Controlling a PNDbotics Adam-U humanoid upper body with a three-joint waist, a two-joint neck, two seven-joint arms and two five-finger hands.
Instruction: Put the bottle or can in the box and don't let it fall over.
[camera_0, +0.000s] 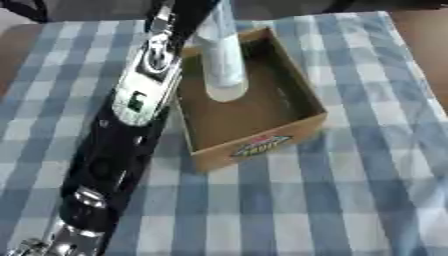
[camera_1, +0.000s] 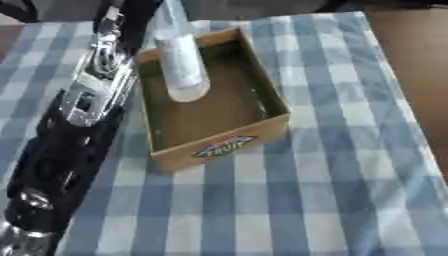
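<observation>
A pale, whitish bottle (camera_0: 223, 65) is held in the air over the open cardboard box (camera_0: 262, 146), near its far left corner, with its round base low over the brown floor. The bottle's top runs out of the picture at the upper edge. My left arm (camera_0: 138, 102), black and silver, reaches from the lower left up along the box's left side. Only a dark part of my left hand (camera_0: 194, 16) shows at the top edge beside the bottle's upper part, and the grip itself is hidden. My right hand does not show.
The box carries a colourful label on its front wall and sits on a blue and white checked cloth (camera_0: 350, 200). Bare brown table (camera_1: 411, 60) shows at the far right. Open cloth lies in front and to the right of the box.
</observation>
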